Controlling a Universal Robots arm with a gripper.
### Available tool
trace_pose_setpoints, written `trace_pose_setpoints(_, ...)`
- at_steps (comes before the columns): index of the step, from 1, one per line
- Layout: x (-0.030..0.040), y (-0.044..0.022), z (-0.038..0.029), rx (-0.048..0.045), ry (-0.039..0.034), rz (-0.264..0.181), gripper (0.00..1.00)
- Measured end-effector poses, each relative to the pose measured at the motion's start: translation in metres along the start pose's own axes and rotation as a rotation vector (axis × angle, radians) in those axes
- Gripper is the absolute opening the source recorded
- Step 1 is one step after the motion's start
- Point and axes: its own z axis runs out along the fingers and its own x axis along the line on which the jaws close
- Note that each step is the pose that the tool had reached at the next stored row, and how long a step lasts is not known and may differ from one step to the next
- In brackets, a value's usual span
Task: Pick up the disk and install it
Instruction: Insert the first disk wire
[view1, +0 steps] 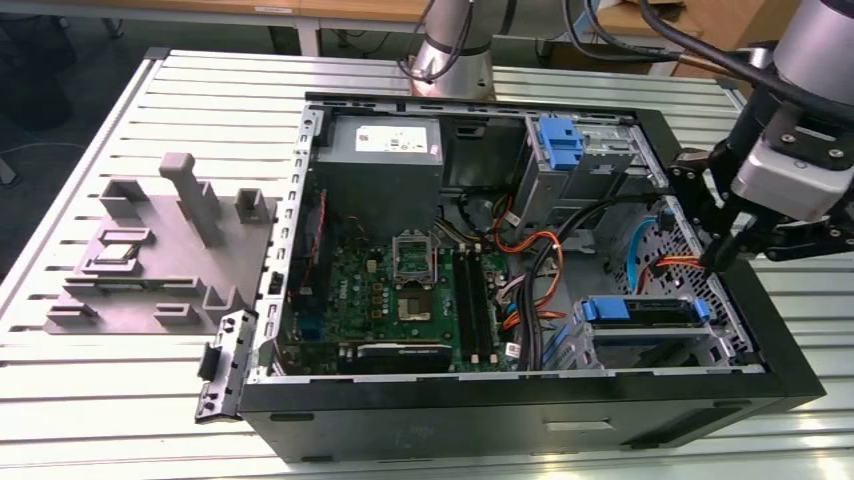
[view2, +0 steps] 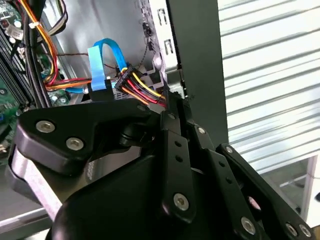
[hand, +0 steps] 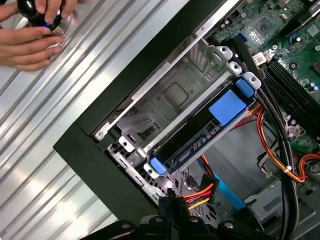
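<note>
Gripper (view1: 722, 262) hung over case (view1: 534, 420) edge | my fingers: couldn't tell | disk (hand: 210, 125) sat in bay | hands (hand: 30, 35) on table (view1: 80, 400)

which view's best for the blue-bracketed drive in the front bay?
First wrist view: the disk sits edge-on in the metal drive cage, its blue bracket and tabs unobstructed. In the exterior view the disk is small, near the case's front corner, with the gripper close above.
</note>
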Motion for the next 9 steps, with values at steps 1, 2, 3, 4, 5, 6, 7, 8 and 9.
trace_pose_setpoints(1, -0.0021, 0.0021, -0.0002, 0.0001, -0.0002, 0.0, 0.17)
trace_pose_setpoints(2, -0.0044, 0.0044, -0.0005, 0.0001, -0.0003, 0.0, 0.17)
trace_pose_setpoints(3, -0.0055, 0.0055, -0.0007, 0.0002, -0.0002, 0.0, 0.17)
trace_pose_setpoints(4, -0.0055, 0.0056, -0.0007, 0.0, 0.0, 0.001, 0.17)
trace_pose_setpoints(5, -0.0056, 0.0055, -0.0006, -0.0003, 0.0002, 0.004, 0.17)
trace_pose_setpoints(6, -0.0056, 0.0056, -0.0004, -0.0021, 0.0008, 0.015, 0.17)
trace_pose_setpoints(7, -0.0056, 0.0056, -0.0004, -0.0059, 0.0008, 0.028, 0.17)
trace_pose_setpoints(8, -0.0056, 0.0057, -0.0003, -0.0098, 0.0011, 0.044, 0.17)
trace_pose_setpoints(9, -0.0057, 0.0057, -0.0003, -0.0129, 0.0018, 0.059, 0.17)
